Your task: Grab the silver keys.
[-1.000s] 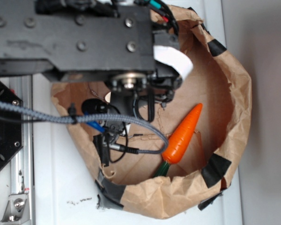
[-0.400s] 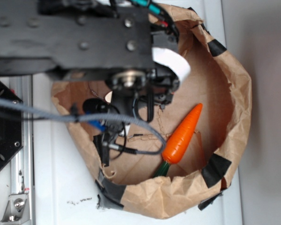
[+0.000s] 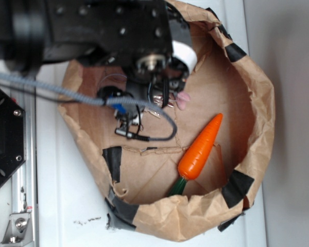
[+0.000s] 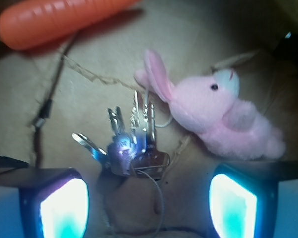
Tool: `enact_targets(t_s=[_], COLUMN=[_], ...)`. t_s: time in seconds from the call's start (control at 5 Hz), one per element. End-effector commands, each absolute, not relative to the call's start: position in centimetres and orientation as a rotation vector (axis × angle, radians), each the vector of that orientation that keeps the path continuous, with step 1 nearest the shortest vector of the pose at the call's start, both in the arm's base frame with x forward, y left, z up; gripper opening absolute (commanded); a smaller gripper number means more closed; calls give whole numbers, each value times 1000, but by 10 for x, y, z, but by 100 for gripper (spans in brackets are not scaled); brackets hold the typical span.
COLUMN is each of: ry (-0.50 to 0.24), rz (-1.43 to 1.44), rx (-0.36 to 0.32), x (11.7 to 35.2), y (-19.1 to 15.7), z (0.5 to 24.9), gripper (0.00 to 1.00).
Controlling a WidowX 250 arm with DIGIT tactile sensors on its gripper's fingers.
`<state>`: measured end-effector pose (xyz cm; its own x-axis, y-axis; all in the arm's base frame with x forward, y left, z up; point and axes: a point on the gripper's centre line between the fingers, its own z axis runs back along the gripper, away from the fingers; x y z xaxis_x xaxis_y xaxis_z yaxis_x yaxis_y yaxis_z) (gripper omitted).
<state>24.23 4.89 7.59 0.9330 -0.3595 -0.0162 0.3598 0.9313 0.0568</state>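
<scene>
In the wrist view the silver keys (image 4: 131, 148) lie fanned out on the brown paper floor, blades pointing away from me, with their thin wire ring (image 4: 158, 196) looping back toward me. My gripper (image 4: 149, 208) is open, its two lit pads (image 4: 64, 208) standing wide on either side of the ring, just short of the key heads, touching nothing. In the exterior view the gripper (image 3: 158, 100) hangs under the black arm inside the paper bag (image 3: 257, 128), and the arm hides most of the keys.
A pink plush bunny (image 4: 213, 111) lies just right of the keys, its ear almost at the blades; a bit of it shows in the exterior view (image 3: 184, 101). An orange toy carrot (image 3: 201, 146) lies farther off. My own grey cable (image 3: 159, 135) loops above the bag floor.
The arm and gripper have moved toward the top of the exterior view, uncovering the bag's lower left floor. The bunny's pink now shows beside the gripper.
</scene>
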Motion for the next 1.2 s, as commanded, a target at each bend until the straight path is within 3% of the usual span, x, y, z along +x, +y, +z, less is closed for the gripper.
enact_targets(t_s=[0.0,1.0], ry=[-36,-55], rz=[-379,-438], rx=[120,136], x=[244,215], y=[58,47], z=[70,50], gripper=[100,100])
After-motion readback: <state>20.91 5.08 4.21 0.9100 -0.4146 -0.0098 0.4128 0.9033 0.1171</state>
